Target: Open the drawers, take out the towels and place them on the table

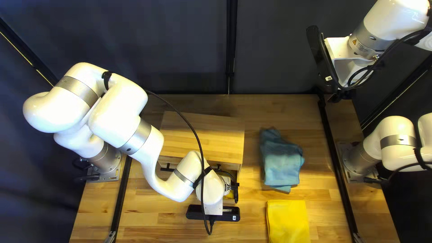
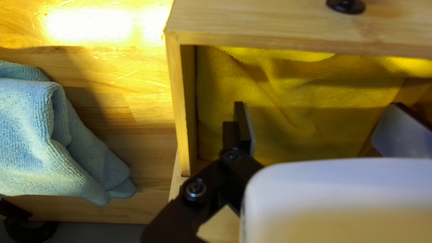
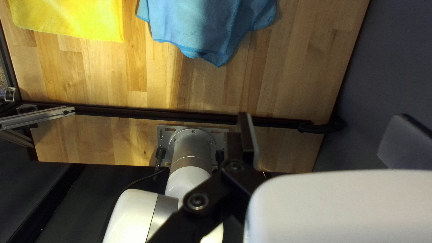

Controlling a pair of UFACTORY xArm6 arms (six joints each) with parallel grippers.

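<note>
Here the left gripper (image 2: 317,114) hangs over the open drawer (image 2: 184,101) with its fingers spread wide, holding nothing. The yellow towel (image 2: 297,87) lies rumpled inside and covers most of the drawer. It looks soft, light and limp, so it will likely sag and trail when lifted. A pinch on the raised fold near its middle should gather enough cloth. One wooden wall sits close beside the near finger, and a board with a black knob (image 2: 346,5) runs along the towel's far side, so straight up seems the freest way out.

On the table (image 1: 152,209), the blue towel (image 1: 281,162) lies beside the drawer. A second yellow towel (image 1: 288,221) lies nearer the front edge. The right gripper (image 3: 324,125), also wide and empty, hangs well apart above its own base.
</note>
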